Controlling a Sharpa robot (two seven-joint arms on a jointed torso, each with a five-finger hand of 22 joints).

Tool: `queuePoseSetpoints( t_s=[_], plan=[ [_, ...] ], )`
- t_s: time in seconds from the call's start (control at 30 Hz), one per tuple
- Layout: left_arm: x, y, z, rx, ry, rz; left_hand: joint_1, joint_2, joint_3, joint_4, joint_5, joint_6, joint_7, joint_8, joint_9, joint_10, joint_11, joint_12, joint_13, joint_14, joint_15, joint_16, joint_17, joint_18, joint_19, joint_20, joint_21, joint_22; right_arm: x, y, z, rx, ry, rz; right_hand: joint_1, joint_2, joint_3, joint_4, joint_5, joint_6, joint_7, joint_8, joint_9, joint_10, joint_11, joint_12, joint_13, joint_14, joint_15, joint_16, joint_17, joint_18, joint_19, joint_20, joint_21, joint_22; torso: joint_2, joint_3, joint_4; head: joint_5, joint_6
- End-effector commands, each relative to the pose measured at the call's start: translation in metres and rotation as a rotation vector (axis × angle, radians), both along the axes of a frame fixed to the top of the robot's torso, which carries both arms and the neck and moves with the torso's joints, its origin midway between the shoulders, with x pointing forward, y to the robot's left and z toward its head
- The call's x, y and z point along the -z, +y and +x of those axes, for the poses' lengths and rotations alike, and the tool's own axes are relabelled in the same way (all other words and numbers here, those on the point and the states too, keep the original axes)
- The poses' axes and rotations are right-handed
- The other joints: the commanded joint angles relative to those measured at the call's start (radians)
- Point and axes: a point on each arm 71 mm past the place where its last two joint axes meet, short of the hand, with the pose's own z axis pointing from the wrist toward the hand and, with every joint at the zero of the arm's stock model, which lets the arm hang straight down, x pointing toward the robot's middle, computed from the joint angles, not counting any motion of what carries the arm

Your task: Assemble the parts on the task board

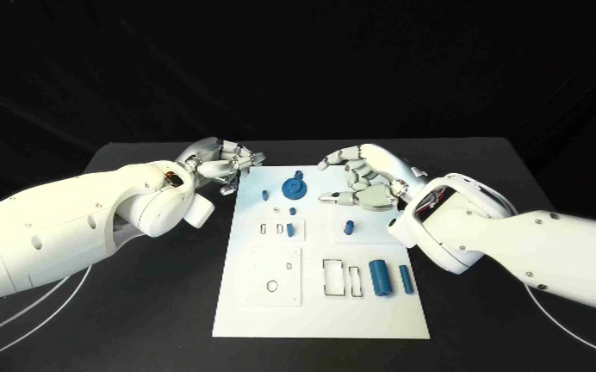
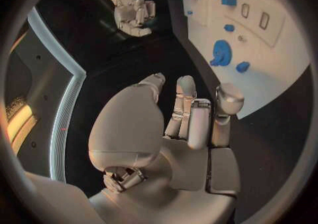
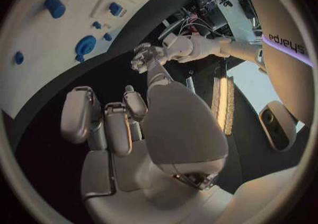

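Black table (image 1: 149, 303), dark backdrop, white task board (image 1: 323, 303) centred, blue parts (image 1: 379, 278)

Looks like a robotics lab/test cell: black table (image 1: 149, 152) w/ black backdrop behind it, white task board (image 1: 320, 312) laid flat at table centre, exposed wiring & electronics (image 3: 211, 1) on the robot's side of the table, lit strip panels (image 3: 222, 104) near the table.
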Motion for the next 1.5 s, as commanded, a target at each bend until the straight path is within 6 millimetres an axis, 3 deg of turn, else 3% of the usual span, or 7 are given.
queuePoseSetpoints(
  t_s=[0.03, 0.3, 0.47, 0.53, 0.63, 0.9, 1.5],
  plan=[
    [0.016, -0.006, -0.007, 0.13, 0.168, 0.279, -0.06, 0.016, -0.011, 0.001, -0.001, -0.009, -0.001, 0.024, 0.028, 0.02, -0.007, 0.033, 0.031, 0.019, -0.01, 0.004, 0.101, -0.021, 0.006, -0.007, 0.007, 0.004, -0.008, -0.015, 0.006, 0.035, 0.102, 0.134, 0.009, 0.002, 0.005, 0.002, 0.008, 0.009, 0.0, 0.008, 0.0, -0.003, -0.001, -0.005, -0.003, 0.049, -0.004, -0.002, 0.112, 0.011, -0.005, 0.001, -0.005, 0.035, -0.002, 0.0008, 0.0017, 0.002, -0.005],
    [0.015, -0.026, -0.004, 0.278, 0.244, 0.604, -0.136, 0.03, -0.035, 0.003, -0.009, -0.03, -0.005, 0.054, 0.071, -0.005, -0.007, 0.033, 0.017, 0.014, -0.012, -0.004, 0.091, -0.02, 0.004, -0.01, 0.004, -0.001, -0.022, -0.058, 0.028, 0.212, 0.19, 0.236, -0.007, 0.008, 0.002, 0.003, 0.03, 0.008, -0.001, 0.008, -0.001, -0.002, -0.002, -0.003, -0.006, 0.05, -0.005, -0.004, 0.111, 0.012, -0.005, -0.001, -0.016, 0.029, 0.0, -0.0003, 0.0024, 0.002, -0.009],
    [0.013, -0.041, -0.001, 0.34, 0.241, 0.71, -0.151, 0.035, -0.039, 0.003, -0.014, -0.031, -0.007, 0.063, 0.081, -0.004, -0.008, 0.036, 0.018, 0.015, -0.013, -0.004, 0.092, -0.019, 0.002, -0.011, 0.002, -0.004, -0.024, -0.071, 0.037, 0.273, 0.208, 0.243, -0.013, 0.006, -0.002, 0.002, 0.04, 0.006, -0.001, 0.008, -0.002, -0.004, -0.002, -0.004, -0.01, 0.049, -0.005, -0.006, 0.108, 0.014, -0.007, -0.001, -0.024, 0.024, 0.002, -0.0004, 0.0006, 0.002, -0.009],
    [0.013, -0.046, 0.0, 0.355, 0.239, 0.729, -0.156, 0.039, -0.04, 0.003, -0.014, -0.03, -0.008, 0.067, 0.087, 0.0, -0.009, 0.041, 0.024, 0.017, -0.014, -0.002, 0.094, -0.019, 0.003, -0.012, 0.002, -0.003, -0.025, -0.073, 0.038, 0.284, 0.203, 0.236, -0.019, 0.004, -0.007, 0.002, 0.071, 0.005, -0.001, 0.008, -0.002, -0.005, -0.003, -0.004, -0.014, 0.048, -0.006, -0.007, 0.107, 0.014, -0.006, -0.002, -0.029, 0.022, 0.002, 0.0003, 0.0005, 0.004, -0.01],
    [0.013, -0.053, 0.001, 0.366, 0.235, 0.746, -0.157, 0.04, -0.041, 0.003, -0.014, -0.029, -0.009, 0.07, 0.089, -0.001, -0.01, 0.04, 0.022, 0.015, -0.014, -0.004, 0.092, -0.019, 0.002, -0.012, 0.002, -0.005, -0.025, -0.075, 0.04, 0.297, 0.197, 0.224, -0.022, 0.003, -0.01, 0.002, 0.078, 0.005, -0.001, 0.008, -0.003, -0.009, -0.003, -0.008, -0.019, 0.047, -0.006, -0.01, 0.104, 0.015, -0.008, -0.002, -0.035, 0.018, 0.003, 0.0009, 0.0021, 0.008, -0.012],
    [0.011, -0.068, 0.006, 0.362, 0.213, 0.758, -0.166, 0.04, -0.045, 0.003, -0.015, -0.03, -0.01, 0.076, 0.098, -0.002, -0.011, 0.04, 0.02, 0.015, -0.016, -0.005, 0.09, -0.019, 0.002, -0.013, 0.001, -0.006, -0.027, -0.074, 0.041, 0.301, 0.167, 0.184, -0.025, 0.004, -0.012, 0.003, 0.082, 0.006, -0.001, 0.009, -0.003, -0.012, -0.003, -0.011, -0.023, 0.045, -0.006, -0.013, 0.098, 0.017, -0.01, -0.002, -0.043, 0.013, 0.002, -0.0017, 0.0013, 0.004, -0.021],
    [0.016, -0.088, 0.006, 0.429, 0.228, 0.785, -0.18, 0.05, -0.047, 0.004, -0.015, -0.034, -0.011, 0.082, 0.109, 0.004, -0.012, 0.047, 0.027, 0.02, -0.017, 0.0, 0.098, -0.021, 0.008, -0.014, 0.004, 0.003, -0.026, -0.068, 0.042, 0.293, 0.167, 0.159, -0.038, 0.007, -0.018, 0.004, 0.083, 0.006, -0.001, 0.01, -0.003, -0.019, -0.003, -0.018, -0.033, 0.042, -0.006, -0.02, 0.089, 0.022, -0.02, -0.002, -0.07, -0.002, 0.002, -0.0012, -0.0009, -0.004, -0.029]
  ],
)
